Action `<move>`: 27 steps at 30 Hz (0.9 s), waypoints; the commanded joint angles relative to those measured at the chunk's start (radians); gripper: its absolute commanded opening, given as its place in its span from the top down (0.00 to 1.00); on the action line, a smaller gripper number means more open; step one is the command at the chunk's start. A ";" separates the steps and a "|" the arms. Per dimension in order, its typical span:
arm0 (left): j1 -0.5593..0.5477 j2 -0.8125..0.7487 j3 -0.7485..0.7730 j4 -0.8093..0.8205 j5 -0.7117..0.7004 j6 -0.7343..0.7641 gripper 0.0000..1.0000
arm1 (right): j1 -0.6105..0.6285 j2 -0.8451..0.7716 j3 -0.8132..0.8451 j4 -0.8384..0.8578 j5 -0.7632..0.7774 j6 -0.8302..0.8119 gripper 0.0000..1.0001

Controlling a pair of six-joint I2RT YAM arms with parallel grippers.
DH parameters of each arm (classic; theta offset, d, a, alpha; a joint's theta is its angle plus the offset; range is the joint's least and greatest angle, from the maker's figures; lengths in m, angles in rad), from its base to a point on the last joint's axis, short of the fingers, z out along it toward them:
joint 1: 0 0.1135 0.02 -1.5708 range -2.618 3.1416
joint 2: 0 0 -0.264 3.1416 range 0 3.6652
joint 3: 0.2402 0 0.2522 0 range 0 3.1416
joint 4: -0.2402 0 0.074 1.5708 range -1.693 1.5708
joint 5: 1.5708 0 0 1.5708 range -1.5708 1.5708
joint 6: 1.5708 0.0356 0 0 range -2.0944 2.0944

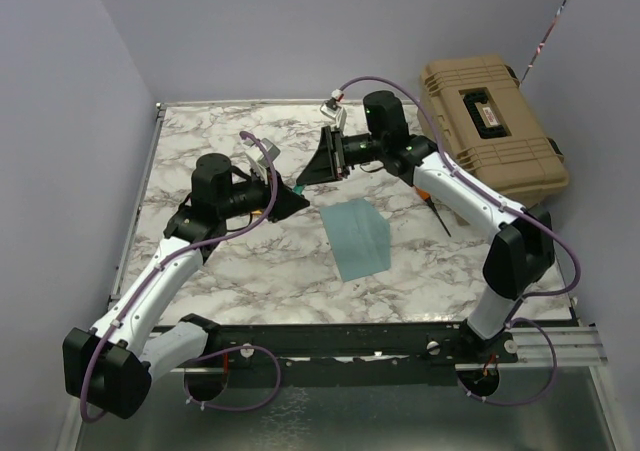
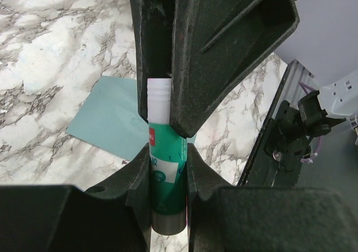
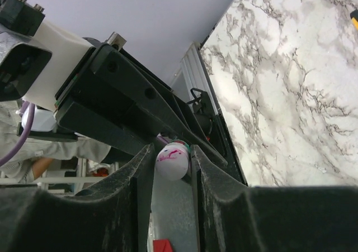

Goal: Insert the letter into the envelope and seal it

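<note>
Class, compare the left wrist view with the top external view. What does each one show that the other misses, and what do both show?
Left wrist only: the white neck and printed label of the green glue stick, clamped in the left pincer. Top external only: a thin dark tool lying near the right arm. Both: the teal envelope lying flat on the marble table, and the tan case, with just its edge showing in the left wrist view.
</note>
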 commanded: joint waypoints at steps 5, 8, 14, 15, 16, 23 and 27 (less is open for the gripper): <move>0.000 0.000 0.014 0.022 0.038 0.020 1.00 | 0.004 -0.012 -0.007 0.079 0.015 0.050 0.91; 0.000 -0.016 -0.001 0.009 0.046 0.024 1.00 | -0.006 -0.053 -0.061 0.209 0.037 0.112 0.99; 0.001 -0.058 -0.018 -0.045 0.072 0.050 1.00 | -0.087 -0.106 -0.082 0.285 0.068 0.152 1.00; 0.000 -0.063 -0.019 -0.052 0.082 0.053 1.00 | -0.105 -0.110 -0.078 0.282 0.063 0.153 1.00; 0.000 -0.068 -0.021 -0.058 0.085 0.054 1.00 | -0.123 -0.114 -0.073 0.281 0.058 0.158 0.99; 0.001 -0.067 -0.023 -0.069 0.110 0.056 1.00 | -0.226 -0.141 -0.119 0.369 -0.004 0.238 0.99; 0.001 -0.066 -0.017 -0.070 0.105 0.058 1.00 | -0.258 -0.148 -0.137 0.396 -0.015 0.245 0.99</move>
